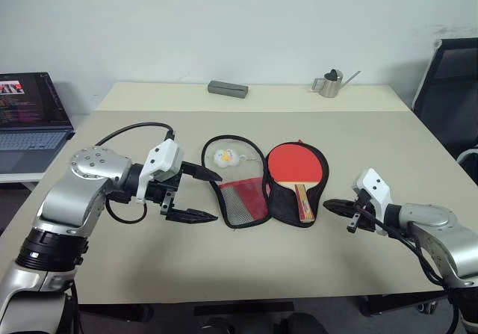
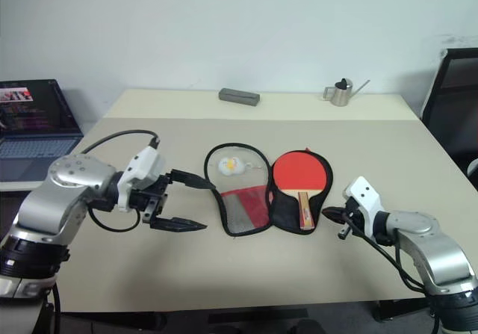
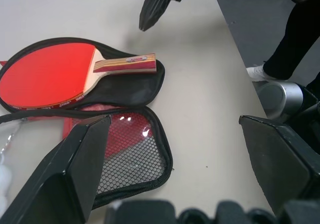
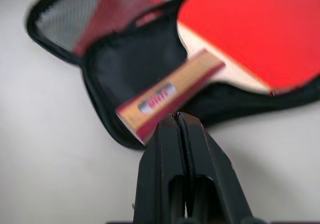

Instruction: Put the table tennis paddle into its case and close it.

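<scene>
I'm looking over a beige table (image 1: 224, 274) against a white wall, a laptop (image 1: 30, 110) off beyond my left gripper (image 1: 196, 193), whose fingers are standing wide apart. The case (image 1: 246, 199) is lying open between both grippers, the table tennis paddle (image 1: 295, 166) resting on its black half. My right gripper (image 1: 336, 207), fingers pressed together and empty, is pointing at the handle. A grey box (image 1: 228, 88) and a watering can (image 1: 330, 83) are sitting far beyond.

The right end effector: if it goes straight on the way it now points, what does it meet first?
Probably the handle of the table tennis paddle, lying in the open case just ahead of the shut right end effector.
</scene>
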Available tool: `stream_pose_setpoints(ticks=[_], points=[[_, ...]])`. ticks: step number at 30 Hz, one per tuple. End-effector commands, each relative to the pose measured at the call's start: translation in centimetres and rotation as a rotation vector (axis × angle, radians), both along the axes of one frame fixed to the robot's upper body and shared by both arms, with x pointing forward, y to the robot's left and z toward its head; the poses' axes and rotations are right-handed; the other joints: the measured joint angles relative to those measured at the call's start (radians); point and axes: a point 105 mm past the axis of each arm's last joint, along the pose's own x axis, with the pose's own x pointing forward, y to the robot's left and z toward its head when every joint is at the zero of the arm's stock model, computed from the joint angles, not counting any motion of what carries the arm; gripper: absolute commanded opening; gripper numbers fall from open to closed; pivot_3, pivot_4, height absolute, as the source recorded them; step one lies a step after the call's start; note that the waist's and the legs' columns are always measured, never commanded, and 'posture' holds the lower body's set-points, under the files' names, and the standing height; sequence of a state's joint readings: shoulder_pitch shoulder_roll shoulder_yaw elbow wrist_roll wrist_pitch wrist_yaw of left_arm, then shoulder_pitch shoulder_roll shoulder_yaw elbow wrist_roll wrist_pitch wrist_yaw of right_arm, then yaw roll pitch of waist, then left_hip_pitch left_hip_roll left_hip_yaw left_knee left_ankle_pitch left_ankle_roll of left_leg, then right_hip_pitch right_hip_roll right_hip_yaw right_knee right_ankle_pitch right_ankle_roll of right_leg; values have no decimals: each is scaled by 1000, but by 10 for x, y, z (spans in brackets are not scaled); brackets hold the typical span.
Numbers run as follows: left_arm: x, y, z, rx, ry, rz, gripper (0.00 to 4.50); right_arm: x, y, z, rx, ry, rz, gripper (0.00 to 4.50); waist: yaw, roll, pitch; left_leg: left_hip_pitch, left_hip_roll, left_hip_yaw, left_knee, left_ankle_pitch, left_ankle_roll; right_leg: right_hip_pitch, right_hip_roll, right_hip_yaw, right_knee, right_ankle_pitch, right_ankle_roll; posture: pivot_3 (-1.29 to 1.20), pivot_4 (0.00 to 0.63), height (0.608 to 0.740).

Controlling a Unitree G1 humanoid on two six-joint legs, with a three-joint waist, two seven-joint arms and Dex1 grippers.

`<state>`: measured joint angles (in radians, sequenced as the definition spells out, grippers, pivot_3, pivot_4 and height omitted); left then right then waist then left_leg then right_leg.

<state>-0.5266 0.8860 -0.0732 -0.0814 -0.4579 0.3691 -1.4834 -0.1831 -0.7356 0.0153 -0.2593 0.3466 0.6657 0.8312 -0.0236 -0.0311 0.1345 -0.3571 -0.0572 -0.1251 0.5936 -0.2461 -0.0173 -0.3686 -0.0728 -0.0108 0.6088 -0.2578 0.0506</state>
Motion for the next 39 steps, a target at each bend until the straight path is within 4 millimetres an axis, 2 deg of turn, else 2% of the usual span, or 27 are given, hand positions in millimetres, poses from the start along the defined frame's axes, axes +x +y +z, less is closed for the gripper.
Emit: stream_pose_setpoints(ticks=[1, 11, 16, 21, 25, 29, 33, 39], points=[[-3, -5, 12, -12, -44, -28, 4500, -2, 8, -2, -40, -33, 70, 42, 0, -1, 0, 0, 0, 0, 0, 0, 0, 0, 0, 0, 0, 0, 0, 0, 150, 740], [-3, -3, 11, -17, -35, -5, 4500, -14, 26, -11, -45, -22, 196, 42, 3, -1, -1, 0, 0, -1, 0, 0, 0, 0, 0, 0, 0, 0, 0, 0, 150, 740], [-4, -2, 10, -21, -33, 4, 4500, -13, 31, -8, -20, -33, 204, 42, 3, -1, -1, 0, 0, -1, 0, 0, 0, 0, 0, 1, 0, 0, 0, 0, 150, 740], [-4, 1, 10, -22, -32, 17, 4500, 3, 9, 13, 34, -69, 105, 42, 5, -1, 0, 0, 0, -1, 0, 0, 0, 0, 0, 1, 0, 0, 0, 0, 150, 740], [-4, 2, 9, -17, -30, 17, 4500, 6, -9, 9, -44, -70, 86, 42, 15, 0, 0, 0, 0, -1, 1, 0, 0, -1, 0, 0, 0, 0, -1, 0, 150, 740], [-3, 1, 8, -16, -31, 13, 4500, 11, -17, -3, -117, -75, 83, 42, 20, -1, -1, 0, 0, -1, 0, 0, 0, 0, 0, 0, 0, 0, -1, 0, 150, 740], [-5, 0, 6, -3, -28, -7, 4500, 14, -6, -13, -147, -92, 132, 42, 20, -2, -1, 0, 0, 0, 1, 0, 0, 0, 0, 0, 0, 0, -1, 0, 150, 740], [-4, 2, 4, 23, -33, -6, 4500, 13, 16, -10, -140, -115, 227, 42, 21, -2, -1, 0, 0, 0, 0, 0, 0, 0, 1, 0, 0, 0, -1, 0, 150, 740]])
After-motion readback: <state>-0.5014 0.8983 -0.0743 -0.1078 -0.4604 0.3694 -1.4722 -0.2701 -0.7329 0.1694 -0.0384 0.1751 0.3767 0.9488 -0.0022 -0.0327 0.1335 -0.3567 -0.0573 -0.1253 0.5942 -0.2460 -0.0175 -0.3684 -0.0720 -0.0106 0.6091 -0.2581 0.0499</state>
